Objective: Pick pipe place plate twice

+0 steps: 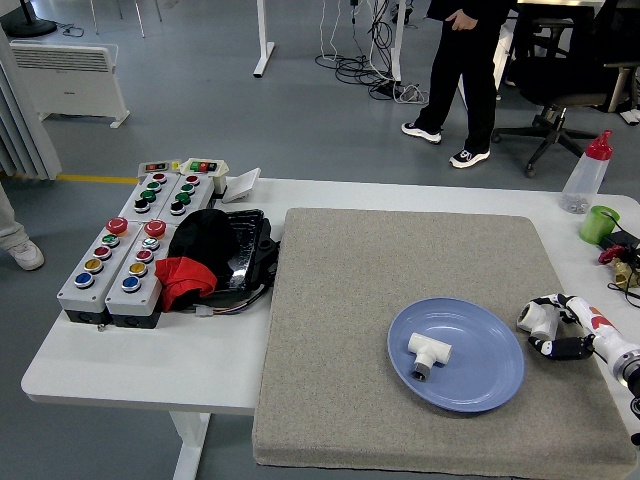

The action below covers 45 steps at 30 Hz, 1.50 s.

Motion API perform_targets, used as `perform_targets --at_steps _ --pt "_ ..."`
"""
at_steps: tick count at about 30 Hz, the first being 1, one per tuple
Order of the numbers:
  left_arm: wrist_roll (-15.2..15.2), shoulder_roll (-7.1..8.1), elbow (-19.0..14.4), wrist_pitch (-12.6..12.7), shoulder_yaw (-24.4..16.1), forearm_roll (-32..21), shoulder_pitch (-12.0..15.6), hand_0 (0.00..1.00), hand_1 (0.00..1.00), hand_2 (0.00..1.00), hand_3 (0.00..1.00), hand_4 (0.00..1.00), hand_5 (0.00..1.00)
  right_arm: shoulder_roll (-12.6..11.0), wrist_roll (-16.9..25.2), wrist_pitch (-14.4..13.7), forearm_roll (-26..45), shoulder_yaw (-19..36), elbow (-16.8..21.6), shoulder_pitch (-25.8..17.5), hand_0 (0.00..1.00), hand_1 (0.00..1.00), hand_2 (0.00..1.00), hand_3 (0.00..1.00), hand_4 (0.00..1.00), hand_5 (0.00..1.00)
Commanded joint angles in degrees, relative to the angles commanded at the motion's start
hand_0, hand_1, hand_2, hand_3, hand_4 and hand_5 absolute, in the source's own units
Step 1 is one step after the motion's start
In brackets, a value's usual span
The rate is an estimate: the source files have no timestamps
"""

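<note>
Seen from above: white table [150, 370] with a grey felt mat [400, 270] covering its right portion. Resting on the mat, right of centre, a blue plate [490, 385]. Lying on the plate, a white T-shaped pipe fitting [428, 352], probably the first of two deliveries already made. Just beyond the plate's right rim, on the mat, a second white pipe piece [535, 318], apart from the plate and not yet lifted.

Reaching in from the right edge, the robot's right hand [565, 332], white and black with red accents, fingers curled around the second pipe piece, thumb side below, other fingers arching over its top. Appears to be closing for a grasp; impossible to tell whether the grip is firm. Likely placed here because this piece is the remaining one to move.

At the table's left, unrelated clutter: grey button boxes [125, 255], a black and red cloth [195, 255] over a black tray. Far right, a green cup [598, 222] and a clear squeeze bottle [585, 172]. No left hand visible.
</note>
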Motion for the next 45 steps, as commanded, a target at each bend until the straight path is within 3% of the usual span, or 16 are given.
perform_targets --at_steps 10,21,26,33,42,43,45 --pt "0.0 0.00 0.0 0.0 0.0 0.0 -0.1 0.635 0.604 0.636 0.706 0.630 0.998 -1.1 -0.1 -1.5 -0.9 2.0 2.7 -1.3 0.443 0.534 0.563 0.640 0.473 0.135" --pt "0.1 0.00 0.0 0.0 -0.1 0.1 0.0 0.635 0.605 0.636 0.707 0.629 0.998 -4.4 -1.0 -4.6 -4.5 3.7 15.9 -3.6 0.430 0.521 0.554 0.613 0.462 0.153" --pt "0.0 0.00 0.0 0.0 -0.1 0.1 0.0 0.635 0.605 0.636 0.707 0.629 0.998 -6.2 -2.9 -2.8 -6.5 0.5 23.3 -4.9 0.437 0.525 0.553 0.611 0.456 0.158" --pt "0.1 0.00 0.0 0.0 -0.4 0.5 0.1 0.634 0.605 0.636 0.706 0.629 0.998 -8.2 -4.8 -0.8 -8.3 -2.4 29.6 -7.8 0.451 0.532 0.554 0.614 0.460 0.158" --pt "0.3 0.00 -0.1 0.1 -0.8 1.1 0.4 0.634 0.605 0.636 0.708 0.629 0.998 -8.5 -4.1 0.8 -9.8 -4.8 30.4 -8.3 0.494 0.559 0.568 0.616 0.482 0.165" --pt "0.3 0.00 -0.1 0.1 -0.8 1.1 0.4 0.635 0.605 0.636 0.707 0.628 0.998 -8.5 -3.8 1.1 -10.5 -4.9 30.4 -8.4 0.679 0.698 0.702 0.722 0.666 0.252" --pt "0.3 0.00 -0.1 0.1 -0.9 1.1 0.5 0.635 0.605 0.636 0.707 0.628 0.998 -8.5 -3.5 2.0 -12.0 -5.1 30.4 -8.3 0.679 0.698 0.702 0.722 0.666 0.252"
